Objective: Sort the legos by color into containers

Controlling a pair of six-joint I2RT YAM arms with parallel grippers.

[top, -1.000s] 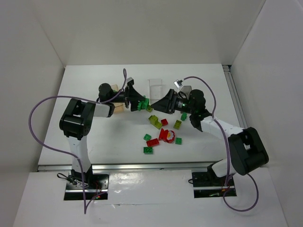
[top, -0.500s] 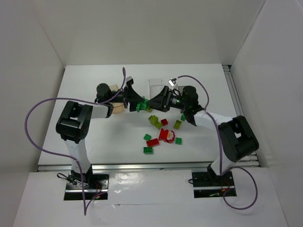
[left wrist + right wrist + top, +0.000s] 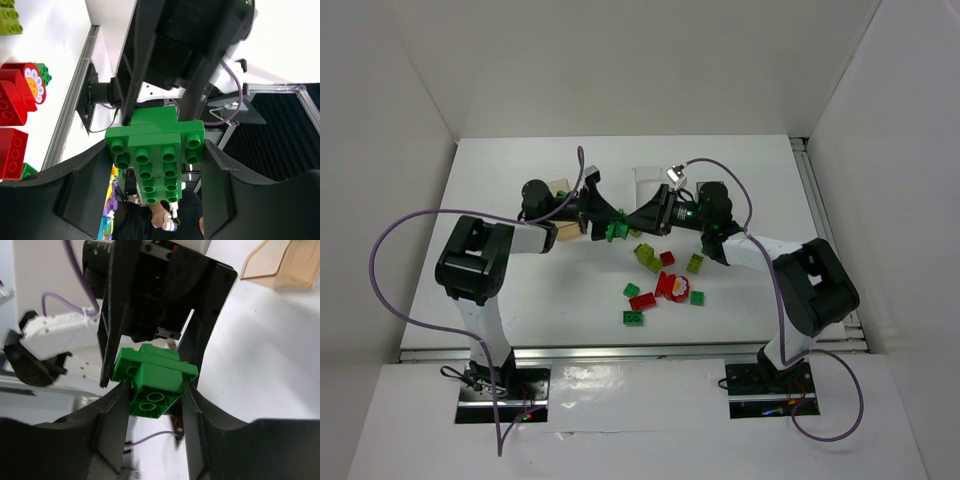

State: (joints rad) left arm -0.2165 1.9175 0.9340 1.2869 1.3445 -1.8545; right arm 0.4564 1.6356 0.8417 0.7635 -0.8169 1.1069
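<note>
Right gripper [image 3: 152, 392] had just swung in and pinched the green lego [image 3: 615, 230] that left gripper [image 3: 156, 165] was already clamping, mid-air near the clear container [image 3: 647, 183]. Looked like pulling joined bricks apart before binning.

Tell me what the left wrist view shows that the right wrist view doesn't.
Only the left wrist view: red bricks, the round red piece and a yellow-green brick. Only the right wrist view: the orange-tan container. Both: the green brick stack gripped between the left pincer and right pincer, studs in the first, underside in the second.
</note>
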